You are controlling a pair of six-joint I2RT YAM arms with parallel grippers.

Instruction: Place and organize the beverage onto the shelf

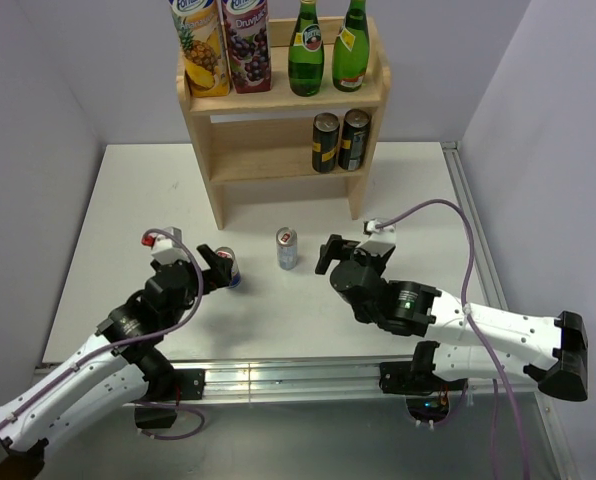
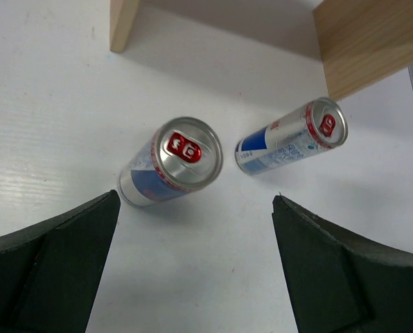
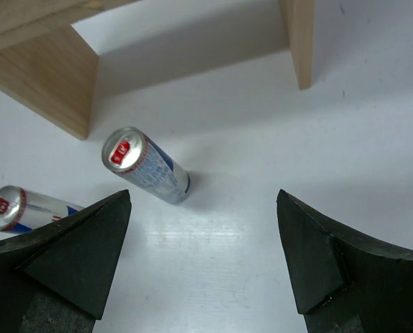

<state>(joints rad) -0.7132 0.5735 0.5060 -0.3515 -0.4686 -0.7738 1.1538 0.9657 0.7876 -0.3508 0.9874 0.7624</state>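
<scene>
Now both arms hover low over the table point(image 1: 128, 200), nothing in either grip. The left gripper point(image 1: 216, 264) has its fingers spread wide just beside the nearer can point(image 1: 229, 267), which stands upright ahead of the jaws, not yet between them. A second can point(image 1: 287, 248) stands mid-table, near the right gripper point(image 1: 328, 253), whose fingers are also well apart and empty. Behind, the shelf point(image 1: 263, 160) carries cartons point(image 1: 223, 45) and green bottles point(image 1: 306, 55) on top, and two dark cans point(image 1: 325, 143) at the right of the lower board. This looks like the reach for a pickup: next, the left fingers must straddle that can squarely, then close and lift.
</scene>
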